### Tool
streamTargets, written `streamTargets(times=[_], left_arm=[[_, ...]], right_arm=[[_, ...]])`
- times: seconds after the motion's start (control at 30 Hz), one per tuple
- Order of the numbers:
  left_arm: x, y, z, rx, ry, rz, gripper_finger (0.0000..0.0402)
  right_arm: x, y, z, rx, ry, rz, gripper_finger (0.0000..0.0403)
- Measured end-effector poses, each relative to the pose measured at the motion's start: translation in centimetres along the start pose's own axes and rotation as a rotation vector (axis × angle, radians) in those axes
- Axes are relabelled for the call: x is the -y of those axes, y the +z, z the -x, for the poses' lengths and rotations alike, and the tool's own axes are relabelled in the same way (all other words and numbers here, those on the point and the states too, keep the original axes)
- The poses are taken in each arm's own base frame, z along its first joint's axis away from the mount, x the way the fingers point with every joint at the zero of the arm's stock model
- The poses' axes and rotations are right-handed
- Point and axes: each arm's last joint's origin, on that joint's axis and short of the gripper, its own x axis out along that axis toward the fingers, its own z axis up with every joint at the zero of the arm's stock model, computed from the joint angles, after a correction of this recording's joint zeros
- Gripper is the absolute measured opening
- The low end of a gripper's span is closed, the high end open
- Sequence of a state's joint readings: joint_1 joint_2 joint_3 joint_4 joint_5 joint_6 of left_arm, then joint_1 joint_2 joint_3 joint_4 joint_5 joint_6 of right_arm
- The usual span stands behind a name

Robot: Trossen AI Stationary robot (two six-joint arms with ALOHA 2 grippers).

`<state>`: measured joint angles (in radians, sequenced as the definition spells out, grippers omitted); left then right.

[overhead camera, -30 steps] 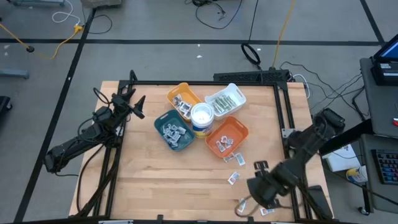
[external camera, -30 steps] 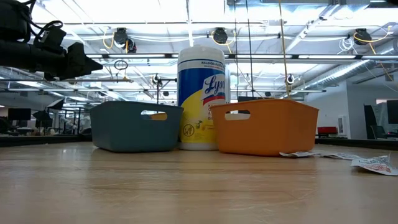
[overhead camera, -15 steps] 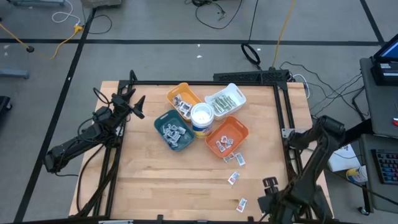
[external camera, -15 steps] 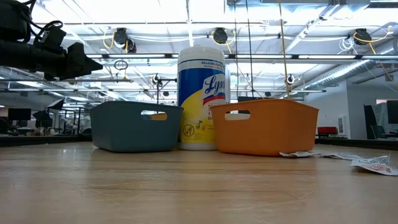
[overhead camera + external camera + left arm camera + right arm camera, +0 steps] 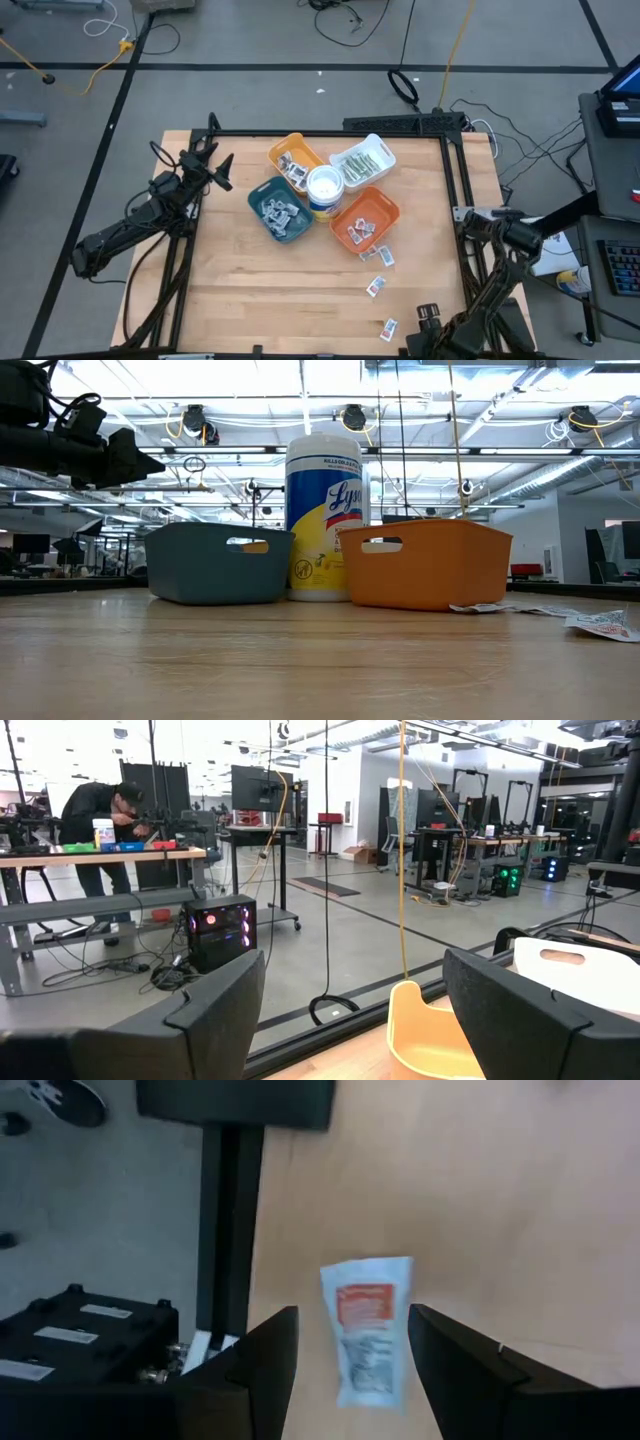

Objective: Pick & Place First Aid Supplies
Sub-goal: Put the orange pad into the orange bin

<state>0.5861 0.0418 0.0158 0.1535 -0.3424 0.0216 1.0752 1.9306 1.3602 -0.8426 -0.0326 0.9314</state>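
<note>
The first aid supplies are small flat packets. Most lie in the yellow tray [image 5: 293,158], white tray [image 5: 362,160], teal tray [image 5: 280,208] and orange tray [image 5: 365,220]. A few lie loose on the wood: two by the orange tray [image 5: 378,257], one [image 5: 375,287] nearer, and a white one with red marks [image 5: 388,326] by the near edge. My right gripper [image 5: 428,322] is open near the near right corner. In its wrist view another red-marked packet [image 5: 365,1342] lies flat beyond the gap [image 5: 352,1312]. My left gripper [image 5: 218,165] waits open over the far left.
A white round wipes tub [image 5: 324,190] stands among the four trays and rises above them in the low view [image 5: 324,515]. A black frame rail [image 5: 228,1230] runs along the table edge close to my right gripper. Bare wood [image 5: 270,290] spans the near left part.
My right gripper has come down over a loose packet near the table's near right corner, and its arm has folded down along the right edge. The red-marked packet by the near edge now shows uncovered in the high view.
</note>
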Motion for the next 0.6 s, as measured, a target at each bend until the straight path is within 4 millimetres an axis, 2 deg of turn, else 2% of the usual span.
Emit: streamTargets(times=[0.13,0.27,0.4,0.53,0.6], left_arm=[[0.0,0.0,0.0,0.0,0.0,0.0,0.0308],[0.0,0.0,0.0,0.0,0.0,0.0,0.0308],[0.0,0.0,0.0,0.0,0.0,0.0,0.0308],[0.0,0.0,0.0,0.0,0.0,0.0,0.0308],[0.0,0.0,0.0,0.0,0.0,0.0,0.0308]], right_arm=[[-0.3,0.1,-1.3,-0.053,0.008,-0.002,0.0187],[-0.2,0.3,-1.5,-0.03,-0.015,-0.027,0.0174],[0.0,0.5,-1.5,-0.018,-0.022,-0.032,0.0117],[0.0,0.6,-1.6,-0.014,-0.02,-0.012,0.0029],[0.1,0.7,-1.4,-0.011,-0.017,-0.007,0.001]])
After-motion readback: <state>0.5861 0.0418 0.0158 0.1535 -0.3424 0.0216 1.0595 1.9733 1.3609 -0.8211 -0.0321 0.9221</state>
